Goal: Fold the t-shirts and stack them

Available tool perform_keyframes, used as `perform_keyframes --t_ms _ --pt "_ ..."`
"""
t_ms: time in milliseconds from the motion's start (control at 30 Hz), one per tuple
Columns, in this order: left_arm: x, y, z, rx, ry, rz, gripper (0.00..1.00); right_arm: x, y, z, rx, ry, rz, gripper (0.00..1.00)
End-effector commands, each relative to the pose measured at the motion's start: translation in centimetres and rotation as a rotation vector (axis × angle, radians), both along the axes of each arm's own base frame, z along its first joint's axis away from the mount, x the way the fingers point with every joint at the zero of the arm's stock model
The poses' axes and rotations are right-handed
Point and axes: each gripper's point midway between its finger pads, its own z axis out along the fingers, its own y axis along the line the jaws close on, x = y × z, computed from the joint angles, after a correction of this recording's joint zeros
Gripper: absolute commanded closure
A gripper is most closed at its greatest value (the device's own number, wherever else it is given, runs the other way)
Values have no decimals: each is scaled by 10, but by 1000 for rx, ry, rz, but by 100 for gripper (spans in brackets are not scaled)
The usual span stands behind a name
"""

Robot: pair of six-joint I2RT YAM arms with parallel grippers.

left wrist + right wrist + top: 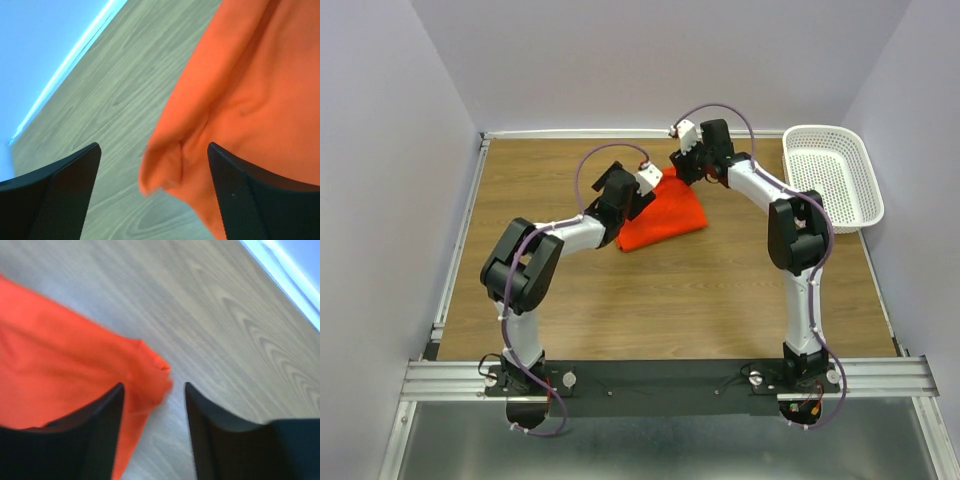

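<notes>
Top external view: one bright orange-red t-shirt (665,220) lies in a loose, roughly folded wedge on the far middle of the wooden desk (670,300). A white perforated basket (865,195) sits at the far right edge, well apart from the cloth. Both my arms reach to the shirt's far side, one at its left corner and one at its right.

Left wrist view: my left tool (152,150) is spread wide, with a dark finger on either side of a rumpled, doubled-over corner of the shirt. It grips nothing.

Right wrist view: my right tool (153,385) is parted to a narrower gap. A small pointed corner of fabric lies between the fingers, one finger over cloth and the other over bare wood. It holds nothing either. This view is slightly blurred, so I cannot tell whether the fingertips touch the desk.

I judge the step in hand to be taking both far corners for the next fold. To do it well, I should lower each tool until it straddles every layer at its corner, then close both together. The left corner is bunched, so pinching only the top layer could pull the fold open. I would then lift low, keep the cloth taut between the tools, and carry it evenly so the edges line up.
</notes>
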Motion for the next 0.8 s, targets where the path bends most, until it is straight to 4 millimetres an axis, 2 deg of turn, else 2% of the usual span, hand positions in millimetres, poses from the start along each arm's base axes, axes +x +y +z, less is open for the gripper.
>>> perform_keyframes --t_ms 0,100,133,167,200,233,267,300,333,367,400,433,467,500,533,600,633,667,700,767 --pt "18 34 46 -67 -109 259 2 38 -18 15 76 -71 -293 32" --pt "23 62 99 -228 -225 467 2 50 -24 33 141 -86 -367 32" --pt "20 59 115 -305 -205 453 2 49 -24 44 175 -85 -371 32" --pt "17 58 121 -344 -190 431 2 48 -25 49 197 -81 -369 33" --pt "12 54 124 -373 -174 398 4 42 -18 52 235 -52 -329 33" --pt "3 45 140 -423 -165 315 5 34 -19 47 251 -15 -289 35" --pt "-7 40 129 -449 -121 279 8 24 -16 59 276 -5 -231 38" --pt "-15 33 128 -476 -95 233 9 -1 0 58 338 70 -66 44" --pt "-31 25 123 -514 -52 167 9 -19 3 45 334 116 -5 48" --pt "-39 17 117 -586 -9 148 10 -33 6 43 350 159 31 52" --pt "-46 9 116 -634 14 107 11 -60 22 43 414 241 163 54" --pt "-55 -6 117 -690 56 28 12 -77 28 40 437 295 237 54" --pt "-62 -10 102 -716 97 5 15 -93 30 34 459 368 282 55" --pt "-68 -24 102 -790 138 -44 16 -103 36 27 492 427 317 60" --pt "-68 -37 93 -825 180 -92 17 -111 42 27 538 489 336 62" --pt "-52 -47 93 -876 217 -95 28 -110 44 22 559 537 317 66" --pt "-43 -50 60 -872 310 -34 31 -107 43 10 553 568 276 67" --pt "-23 -50 71 -895 296 -17 38 -105 43 7 549 577 256 67" --pt "-13 -49 37 -896 379 53 42 -103 40 -2 538 598 208 67" --pt "8 -46 35 -937 388 76 51 -103 37 -11 523 617 165 69"
